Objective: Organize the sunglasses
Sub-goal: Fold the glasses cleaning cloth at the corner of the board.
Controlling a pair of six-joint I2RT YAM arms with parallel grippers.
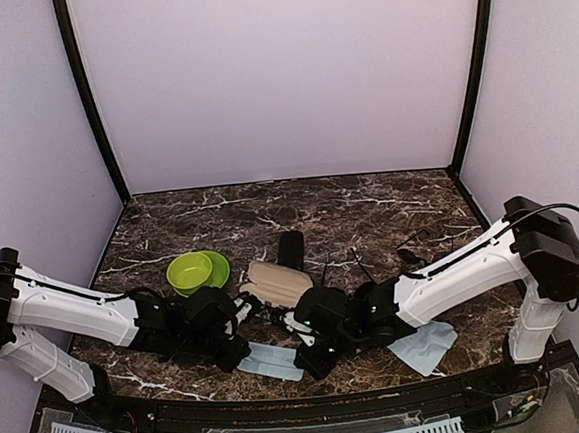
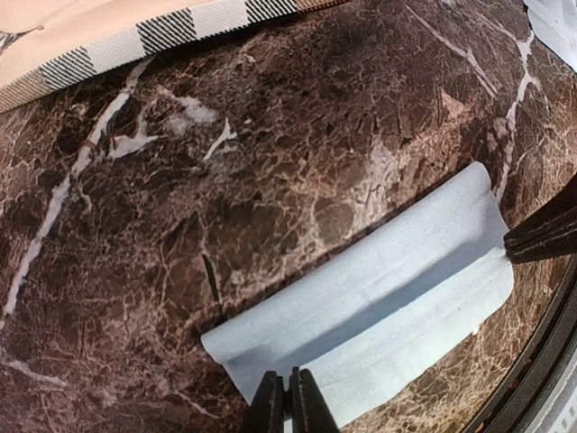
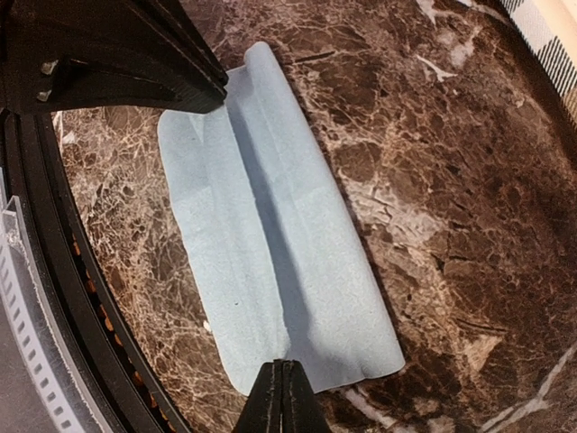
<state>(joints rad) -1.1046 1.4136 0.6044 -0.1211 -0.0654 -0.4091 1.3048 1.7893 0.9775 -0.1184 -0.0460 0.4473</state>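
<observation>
— What's furthest left?

— The left pincer [image 2: 288,406], low over the near edge of the marble desk [image 1: 369,200]. Its tips are just apart at one end of a light blue cloth [image 2: 379,298] that lies folded along its length. Behind it stands a green bowl [image 1: 199,272].

— And in the middle?

— A tan striped case [image 1: 280,282], with a black case [image 1: 290,247] just behind it. In front, the right pincer [image 3: 281,401] is closed, pinching the other end of the same cloth.

— Further right?

— A second cloth [image 1: 425,346] lies crumpled by the near edge.

— Where are the sunglasses [image 1: 411,254]?

— Right of centre, well apart from both pincers, resting on the desk. The thin wire frames almost vanish against the dark marble, so that is probably one pair; I cannot pick out the other.
</observation>
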